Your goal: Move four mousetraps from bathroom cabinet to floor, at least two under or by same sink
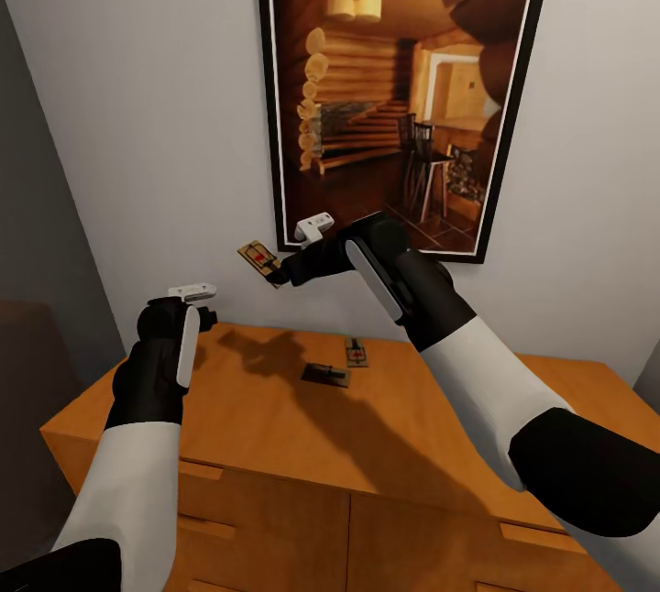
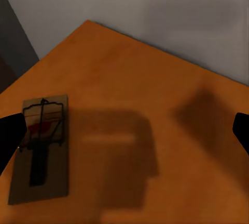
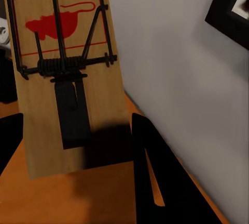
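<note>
Head view: our right gripper (image 1: 275,273) grips a flat tan wooden mousetrap (image 1: 259,258) above the orange-brown wooden cabinet (image 1: 275,427); two more traps (image 1: 327,375) lie on top. Left wrist: left gripper (image 2: 124,135) spread open, w/ another trap (image 2: 41,148) on the cabinet. Right wrist: held trap fills frame.

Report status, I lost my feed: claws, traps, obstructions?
Right claw shut on mousetrap, lifted. Left claw open above cabinet. Three traps on top. Nothing blocking.
</note>
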